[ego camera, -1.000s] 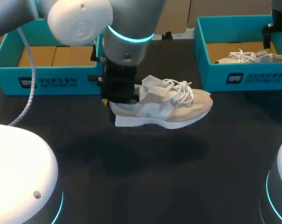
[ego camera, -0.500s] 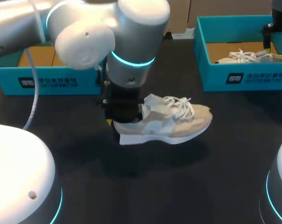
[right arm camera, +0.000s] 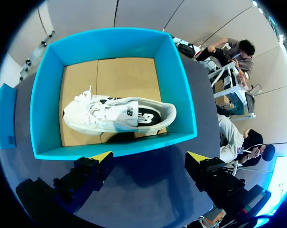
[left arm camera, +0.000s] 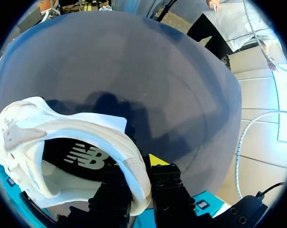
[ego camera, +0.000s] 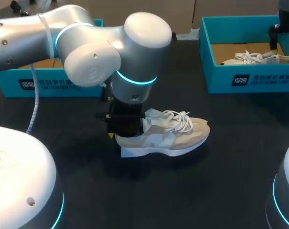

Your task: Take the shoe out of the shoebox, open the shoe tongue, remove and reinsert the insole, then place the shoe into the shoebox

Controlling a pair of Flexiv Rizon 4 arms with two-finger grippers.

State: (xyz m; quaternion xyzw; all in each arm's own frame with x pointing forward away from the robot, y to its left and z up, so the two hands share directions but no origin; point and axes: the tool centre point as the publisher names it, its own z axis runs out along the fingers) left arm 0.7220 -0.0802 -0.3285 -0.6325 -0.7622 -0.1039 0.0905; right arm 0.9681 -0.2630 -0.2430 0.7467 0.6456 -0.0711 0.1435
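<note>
A beige shoe with white laces lies low over the dark table, toe pointing right. My left gripper is shut on its heel. In the left wrist view the left gripper pinches the white heel collar, and the black insole shows inside the shoe. The left teal shoebox stands behind my left arm, mostly hidden. My right gripper hangs open and empty above the near wall of the right teal shoebox, which holds a second white shoe.
The right shoebox with the second shoe stands at the back right, with my right arm above it. Bare dark table spreads in front of the held shoe.
My left arm has brought the shoe down and toward the front of the table, still gripping the heel. The right arm has not moved.
</note>
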